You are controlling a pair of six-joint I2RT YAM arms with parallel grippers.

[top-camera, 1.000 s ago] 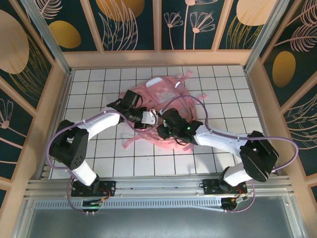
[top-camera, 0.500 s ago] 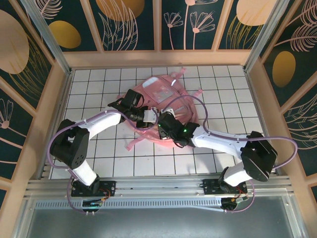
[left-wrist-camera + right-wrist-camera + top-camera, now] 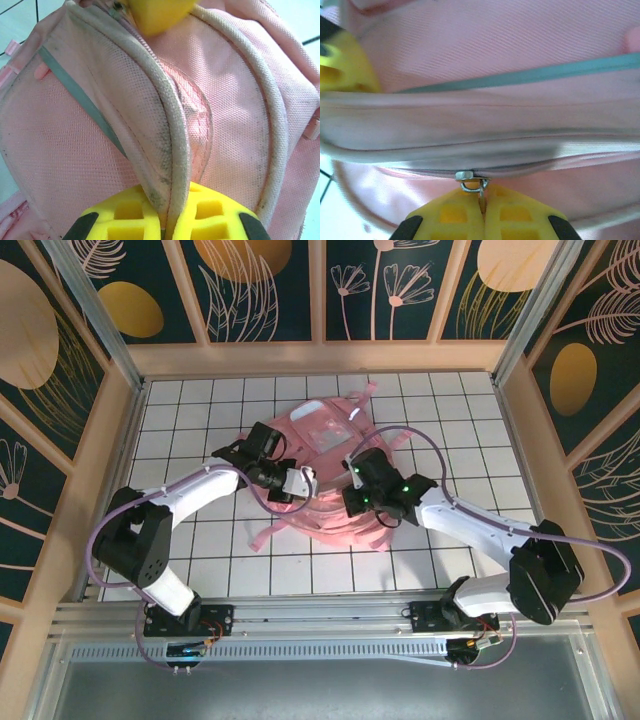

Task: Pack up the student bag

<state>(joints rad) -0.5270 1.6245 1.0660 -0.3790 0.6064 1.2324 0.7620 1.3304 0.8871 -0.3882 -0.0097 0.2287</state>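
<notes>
The pink student bag (image 3: 325,430) lies flat approx. in the middle of the tiled desk (image 3: 200,410), btw. both arms, w/ the left claw (image 3: 165,225) clenched on its piped rim (image 3: 172,150) and the right claw (image 3: 483,212) clenched on the small metal zip pull (image 3: 481,192).

- Top view is bright, evenly lit and sharp, with faint shadows.
- Right wrist view is blurred (very close); glare streaks the student bag (image 3: 485,45).

White tiled table (image 3: 480,405) enclosed by dark floral wall panels (image 3: 275,300)
</notes>
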